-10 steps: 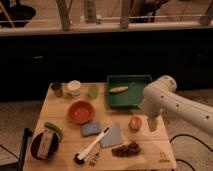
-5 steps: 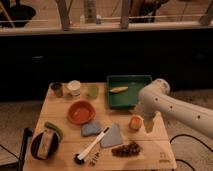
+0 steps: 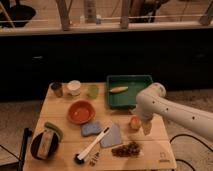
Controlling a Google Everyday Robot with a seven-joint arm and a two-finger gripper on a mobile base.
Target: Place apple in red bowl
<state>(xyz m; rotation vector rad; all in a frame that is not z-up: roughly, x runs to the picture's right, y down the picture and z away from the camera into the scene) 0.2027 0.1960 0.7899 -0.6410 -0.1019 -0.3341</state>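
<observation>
The apple (image 3: 134, 122) is a small orange-red fruit on the wooden table (image 3: 160, 150), right of centre, just below the green tray. The red bowl (image 3: 81, 111) is a shallow orange-red bowl left of centre, well apart from the apple. My white arm comes in from the right and bends down. My gripper (image 3: 146, 129) hangs at its end just to the right of the apple, close beside it but still above the table top. The apple lies on the table.
A green tray (image 3: 131, 99) with a yellow banana-like thing (image 3: 119, 89) stands at the back. Dark grapes (image 3: 126, 149), a brush (image 3: 92, 146), a blue sponge (image 3: 91, 129) and a grey cloth (image 3: 113, 135) lie in front. A dark bowl (image 3: 44, 145) sits front left, cups (image 3: 74, 87) back left.
My arm has moved down, bringing the gripper lower beside the apple. The apple and bowl have not moved.
</observation>
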